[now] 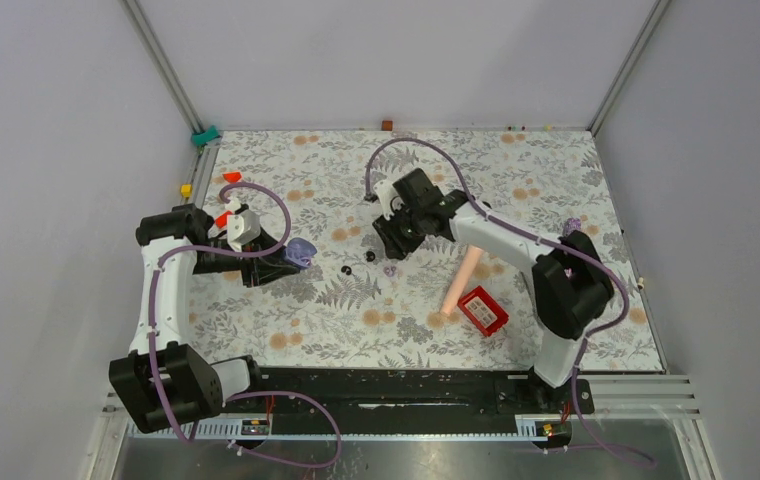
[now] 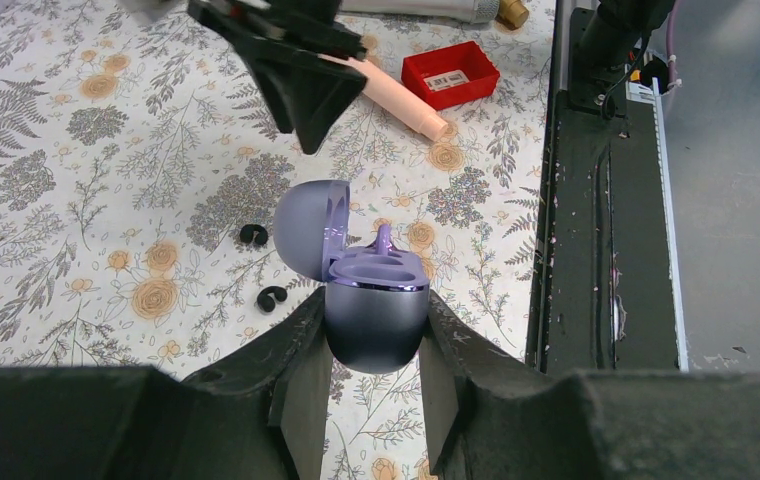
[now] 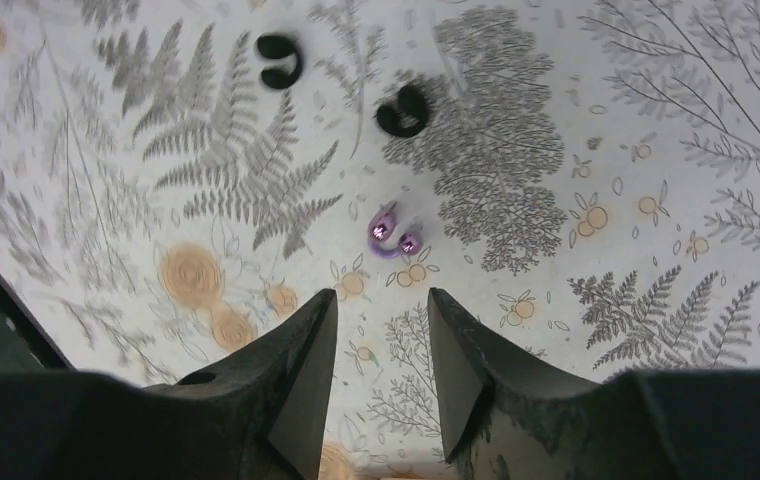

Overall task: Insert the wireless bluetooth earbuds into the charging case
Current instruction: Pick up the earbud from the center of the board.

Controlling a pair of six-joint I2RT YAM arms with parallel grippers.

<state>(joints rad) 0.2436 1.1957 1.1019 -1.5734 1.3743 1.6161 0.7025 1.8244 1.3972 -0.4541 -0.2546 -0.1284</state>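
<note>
Left gripper [image 2: 376, 300]: closed tight on the glossy lavender oval charging case [image 2: 374, 335], lid open.
Right gripper [image 3: 381, 298]: jaws partly apart, empty; small purple earbud [image 3: 392, 232] lies just beyond them.

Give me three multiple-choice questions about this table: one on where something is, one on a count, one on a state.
1. Where is the small purple earbud?
A. in the red box
B. on the table, just ahead of the right gripper
C. on a shelf

2. How many small black curved pieces lie on the table?
A. one
B. two
C. four

3. How is the lid of the purple case?
A. open
B. shut
C. missing

Answers:
1 B: it lies on the flowered surface beyond the right gripper's open, empty fingers.
2 B: both wrist views show two.
3 A: the lid is tipped back while the left gripper clamps the case.
</note>
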